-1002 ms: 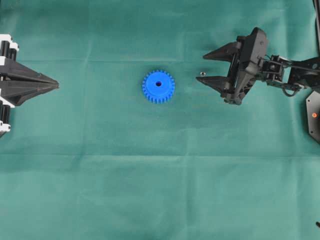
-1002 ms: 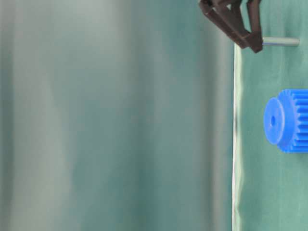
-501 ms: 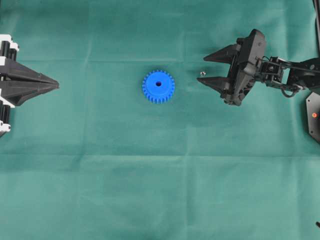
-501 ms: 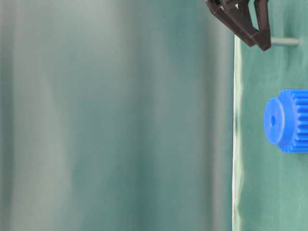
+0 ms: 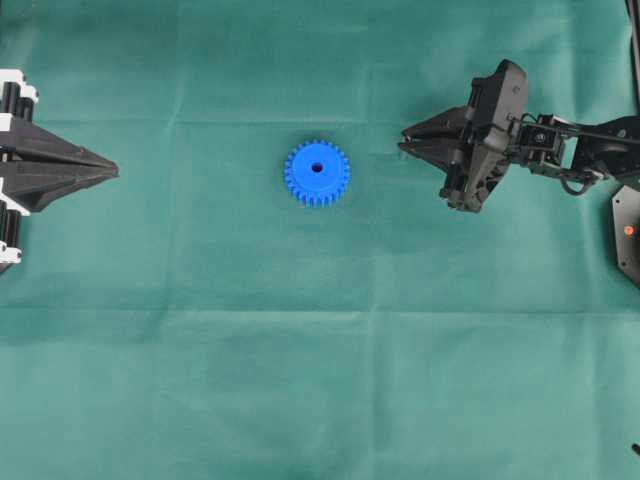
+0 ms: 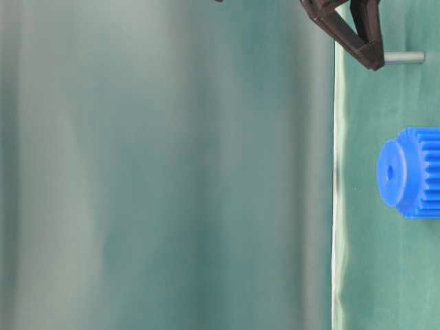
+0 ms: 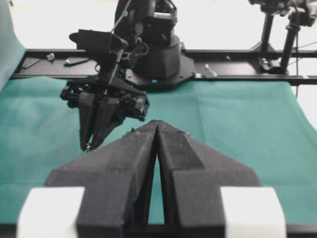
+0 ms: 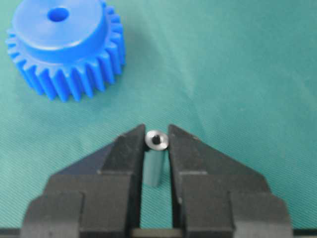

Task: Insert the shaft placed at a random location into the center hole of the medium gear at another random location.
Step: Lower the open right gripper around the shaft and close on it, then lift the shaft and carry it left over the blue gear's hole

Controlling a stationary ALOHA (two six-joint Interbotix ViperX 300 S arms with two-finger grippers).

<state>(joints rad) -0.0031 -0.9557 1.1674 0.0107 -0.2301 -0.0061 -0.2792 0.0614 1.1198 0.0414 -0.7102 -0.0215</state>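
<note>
So the grab step looks basically done: the right gripper (image 8: 155,148) has its jaws pinched in on the shaft (image 8: 154,163), which stands upright on the green cloth (image 5: 320,350) between the fingertips, while the medium gear (image 5: 317,172) lies flat well off to the side with its center hole (image 5: 317,168) facing up and uncovered. Next it probably needs to lift the pin straight, carry it over the hub and line it up dead-on before lowering (tight fit, so any tilt likely jams it). Meanwhile the left gripper (image 7: 157,130) sits at the far edge, jaws pressed together on nothing.
</note>
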